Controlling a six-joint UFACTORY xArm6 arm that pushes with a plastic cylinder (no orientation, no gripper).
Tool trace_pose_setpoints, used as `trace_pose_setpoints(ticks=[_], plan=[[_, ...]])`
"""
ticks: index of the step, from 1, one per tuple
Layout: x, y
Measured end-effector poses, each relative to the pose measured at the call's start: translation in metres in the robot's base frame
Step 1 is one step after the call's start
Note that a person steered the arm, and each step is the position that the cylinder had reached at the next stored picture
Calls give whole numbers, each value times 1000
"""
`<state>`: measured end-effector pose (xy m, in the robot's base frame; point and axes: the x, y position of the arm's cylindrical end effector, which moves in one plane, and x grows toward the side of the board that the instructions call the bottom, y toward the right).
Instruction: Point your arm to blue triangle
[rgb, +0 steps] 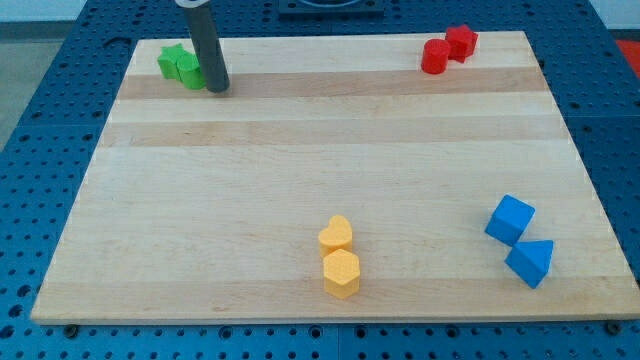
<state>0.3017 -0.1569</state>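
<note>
**Tip moving by the green blocks, blue triangle across the board**

Nearest the camera, a yellow hexagon (341, 273) touches a yellow heart-like block (337, 234) at the wooden board's (300, 150) bottom edge. Smooth and matte, the blue triangle (531, 262) sits in the bottom-right corner just beside a blue cube (510, 219). My tip (217, 88), a bare rod holding nothing, is right beside two green blocks (181, 66) top-left. Two red blocks (448, 49) sit top-right.

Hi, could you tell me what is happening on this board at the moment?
I am meant to point at the blue triangle, which sits at the view's bottom right beside a blue cube. My tip is far from it, at the view's top left, right next to two green blocks. Two red blocks sit top right and two yellow blocks near the bottom middle.
</note>
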Motion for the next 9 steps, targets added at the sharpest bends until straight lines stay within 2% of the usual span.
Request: trace_pose_setpoints(ticks=[2,7,9], plan=[[37,57],[18,60],[17,90]])
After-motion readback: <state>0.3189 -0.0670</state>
